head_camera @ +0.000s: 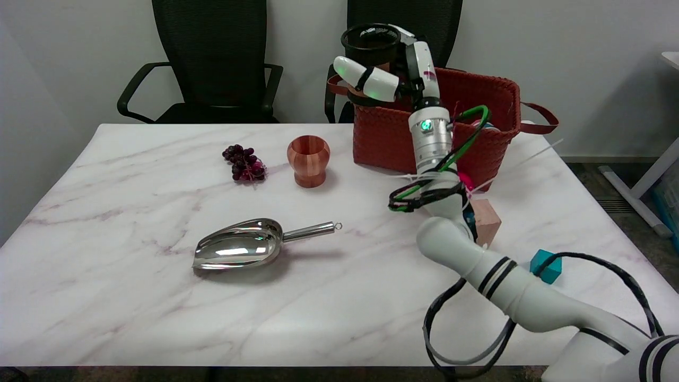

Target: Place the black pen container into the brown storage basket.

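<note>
Arm partly blocking the right-side objects

The right arm [493, 270] is covering part of the pink block [488, 223] and the basket's [493, 101] contents.
</note>
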You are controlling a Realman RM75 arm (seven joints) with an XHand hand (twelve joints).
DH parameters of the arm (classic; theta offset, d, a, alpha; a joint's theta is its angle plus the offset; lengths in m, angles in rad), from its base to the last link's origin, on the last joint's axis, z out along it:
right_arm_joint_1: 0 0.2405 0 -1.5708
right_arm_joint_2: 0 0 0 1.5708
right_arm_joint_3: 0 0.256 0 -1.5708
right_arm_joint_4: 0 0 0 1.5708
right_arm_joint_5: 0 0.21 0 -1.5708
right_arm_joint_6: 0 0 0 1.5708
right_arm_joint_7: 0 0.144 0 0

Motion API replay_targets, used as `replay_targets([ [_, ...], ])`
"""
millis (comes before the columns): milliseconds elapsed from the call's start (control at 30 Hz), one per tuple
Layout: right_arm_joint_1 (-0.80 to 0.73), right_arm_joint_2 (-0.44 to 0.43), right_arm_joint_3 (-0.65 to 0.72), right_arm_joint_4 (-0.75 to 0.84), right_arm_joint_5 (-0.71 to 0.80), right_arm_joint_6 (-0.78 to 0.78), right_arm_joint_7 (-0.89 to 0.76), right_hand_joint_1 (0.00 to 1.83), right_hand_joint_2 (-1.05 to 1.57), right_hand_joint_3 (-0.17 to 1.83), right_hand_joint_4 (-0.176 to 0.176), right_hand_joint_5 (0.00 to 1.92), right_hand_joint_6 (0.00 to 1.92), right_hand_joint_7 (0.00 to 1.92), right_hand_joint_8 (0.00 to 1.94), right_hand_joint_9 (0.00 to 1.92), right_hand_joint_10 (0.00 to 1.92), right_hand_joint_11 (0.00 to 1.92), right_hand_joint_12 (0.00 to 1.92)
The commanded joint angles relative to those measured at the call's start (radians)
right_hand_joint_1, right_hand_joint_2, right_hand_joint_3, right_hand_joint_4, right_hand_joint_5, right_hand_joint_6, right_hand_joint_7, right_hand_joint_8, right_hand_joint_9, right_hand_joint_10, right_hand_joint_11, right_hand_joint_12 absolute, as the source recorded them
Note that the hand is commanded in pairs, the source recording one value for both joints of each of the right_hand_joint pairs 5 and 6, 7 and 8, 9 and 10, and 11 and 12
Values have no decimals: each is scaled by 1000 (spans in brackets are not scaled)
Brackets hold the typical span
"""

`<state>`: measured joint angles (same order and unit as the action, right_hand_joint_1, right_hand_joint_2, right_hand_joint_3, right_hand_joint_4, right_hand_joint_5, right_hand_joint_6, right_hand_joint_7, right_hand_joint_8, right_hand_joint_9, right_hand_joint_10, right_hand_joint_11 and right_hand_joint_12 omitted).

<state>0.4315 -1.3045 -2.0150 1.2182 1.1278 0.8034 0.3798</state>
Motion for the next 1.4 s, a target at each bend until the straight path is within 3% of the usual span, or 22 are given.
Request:
replay_targets([
  [33,260,32,61,-300,-3,-175,-159,1181,901,703,0,984,984,1375,1375,1242,1242,1076,1076],
  [200,331,48,82,-474,-7,-231,-169,1179,870,719,0,971,971,1367,1367,1236,1236,1062,1062],
  [767,493,110,94,-724,-4,-385,-404,1161,706,761,0,881,881,1331,1331,1181,1181,966,966],
  [1067,500,131,116,-725,-4,-499,-643,1176,694,702,0,785,785,1295,1295,1162,1162,915,915],
  [1400,485,134,102,-722,-9,-534,-673,1197,659,693,0,720,720,1258,1258,1137,1137,851,851],
])
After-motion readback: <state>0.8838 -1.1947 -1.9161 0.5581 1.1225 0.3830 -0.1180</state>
